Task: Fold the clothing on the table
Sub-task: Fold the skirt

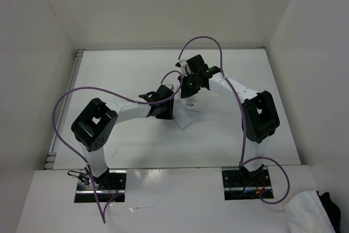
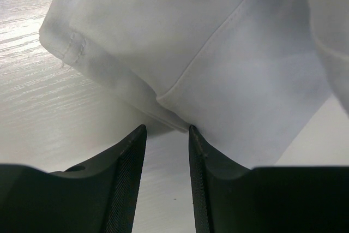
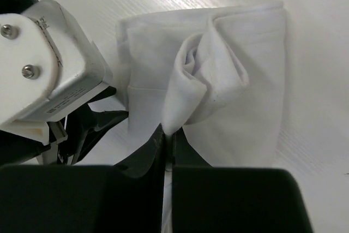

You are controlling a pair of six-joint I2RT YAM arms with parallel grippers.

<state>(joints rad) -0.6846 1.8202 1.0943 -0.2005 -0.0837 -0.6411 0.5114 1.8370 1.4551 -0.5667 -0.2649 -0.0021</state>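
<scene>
Top external view puts the clothing (image 1: pixel 188 115) near the middle of the desk (image 1: pixel 120 75), with both arms reaching in over it. On the left, the left tool (image 2: pixel 166 130) stands about half open with nothing between its fingers; in its own wrist view the tips sit right at a stitched edge of the fabric, bare desk showing in the gap. To the right of it, the right tool (image 3: pixel 166 135) is closed tight on a flap of the garment, which rises from the flat part in a loose, rumpled peak.

By the look of it the work is partway through. The fabric under the flap lies as a compact, layered rectangle, so at least one fold seems made. The pinched flap is not yet laid down, and laying it over, letting go and smoothing it appear to be what remains.

The desk is slightly glossy white with a faint grain visible up close. Plain white wall panels (image 1: pixel 32 53) close it in on the left, back and right. Purple cables (image 1: pixel 62 107) loop above the arms. At the near right corner, well apart from the work, lies a bulkier cloth heap (image 1: pixel 306 211) beside a black item (image 1: pixel 330 203).
</scene>
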